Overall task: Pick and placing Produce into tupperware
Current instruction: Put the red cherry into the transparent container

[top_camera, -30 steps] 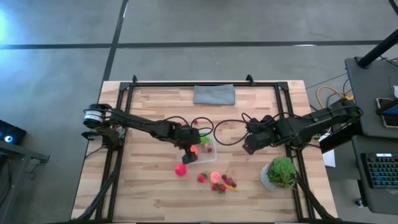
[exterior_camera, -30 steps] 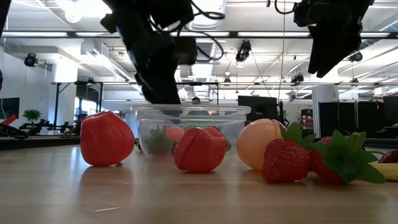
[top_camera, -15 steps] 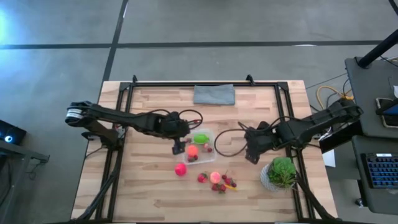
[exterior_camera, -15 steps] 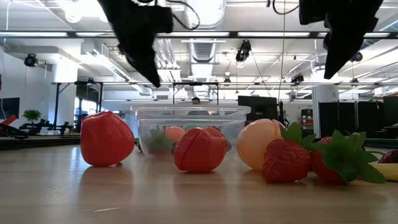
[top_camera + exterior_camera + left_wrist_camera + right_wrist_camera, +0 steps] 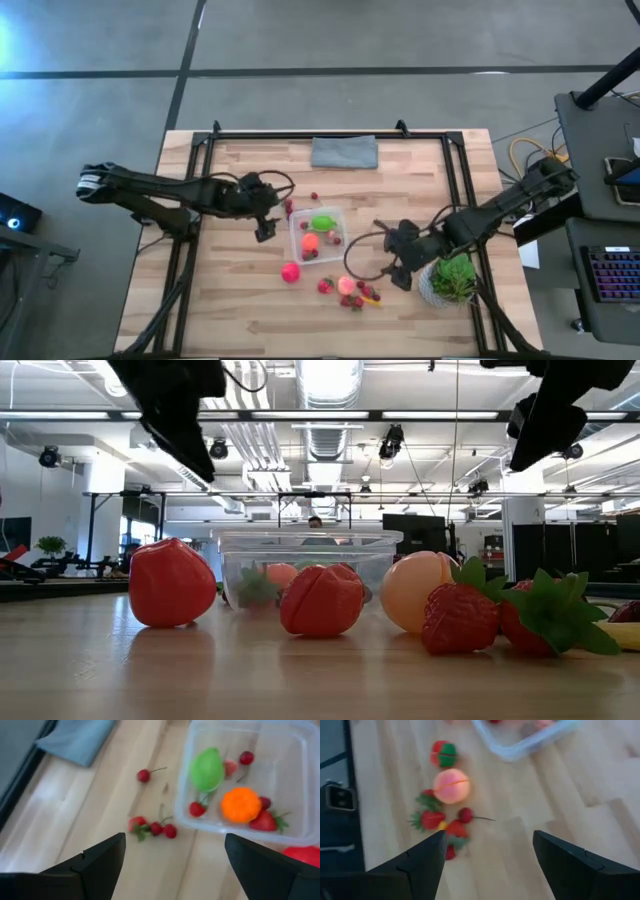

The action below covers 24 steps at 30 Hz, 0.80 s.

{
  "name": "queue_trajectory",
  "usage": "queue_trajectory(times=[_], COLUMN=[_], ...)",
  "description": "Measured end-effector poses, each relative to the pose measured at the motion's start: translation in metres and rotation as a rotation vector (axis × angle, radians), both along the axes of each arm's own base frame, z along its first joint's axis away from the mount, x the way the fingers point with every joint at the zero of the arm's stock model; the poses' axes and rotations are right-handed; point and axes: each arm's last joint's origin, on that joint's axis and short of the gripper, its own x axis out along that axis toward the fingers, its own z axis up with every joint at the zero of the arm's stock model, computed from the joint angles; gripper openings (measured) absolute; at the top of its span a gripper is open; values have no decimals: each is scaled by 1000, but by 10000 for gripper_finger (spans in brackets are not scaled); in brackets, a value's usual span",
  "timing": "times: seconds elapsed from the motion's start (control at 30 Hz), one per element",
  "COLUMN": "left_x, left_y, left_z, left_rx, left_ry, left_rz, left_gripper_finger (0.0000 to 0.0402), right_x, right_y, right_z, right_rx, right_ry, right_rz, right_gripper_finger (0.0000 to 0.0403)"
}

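Note:
The clear tupperware (image 5: 318, 234) sits mid-table and holds a green fruit (image 5: 207, 768), an orange ball (image 5: 241, 804), a strawberry (image 5: 265, 821) and small red berries. On the table in front of it lie a bright pink ball (image 5: 290, 272), a red fruit (image 5: 325, 286), a peach ball (image 5: 451, 786) and strawberries (image 5: 435, 820). A cherry (image 5: 144, 775) lies behind the box and a berry cluster (image 5: 150, 826) at its far-left corner. My left gripper (image 5: 265, 229) hangs open, left of the box. My right gripper (image 5: 400, 277) is open, right of the peach ball.
A grey folded cloth (image 5: 344, 152) lies near the far edge. A potted green plant (image 5: 452, 277) stands close beside my right gripper, toward the table's right. Black frame rails (image 5: 190, 240) run along the left and right sides. Bare wood shows near the front left.
My left gripper has drawn back from over the tupperware toward the table's left and risen, staying open. My right gripper has moved toward the near edge, arriving beside the loose peach ball and strawberries. The produce and the box have kept their places.

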Motion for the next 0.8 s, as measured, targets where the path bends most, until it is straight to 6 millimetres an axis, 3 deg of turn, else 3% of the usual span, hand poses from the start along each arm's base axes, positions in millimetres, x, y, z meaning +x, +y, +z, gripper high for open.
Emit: queue_trajectory(times=[0.2, 0.4, 0.6, 0.8], left_x=[-30, -52, -59, -59], left_y=[-3, -9, -11, -11], left_z=[-10, -21, -26, -32], left_rx=[-39, -90, -115, -99], left_ry=[-24, -57, -123, -112], left_rz=[-17, -33, -68, -87], left_gripper_finger=[325, 325, 325, 325], right_x=[32, 53, 62, 61], right_y=[51, 86, 105, 101], right_z=[-17, -38, -42, -53], right_rx=[-25, -121, -153, -100], right_ry=[-2, 227, 317, 374], right_rz=[189, 184, 91, -113], right_gripper_finger=[271, 244, 227, 213])
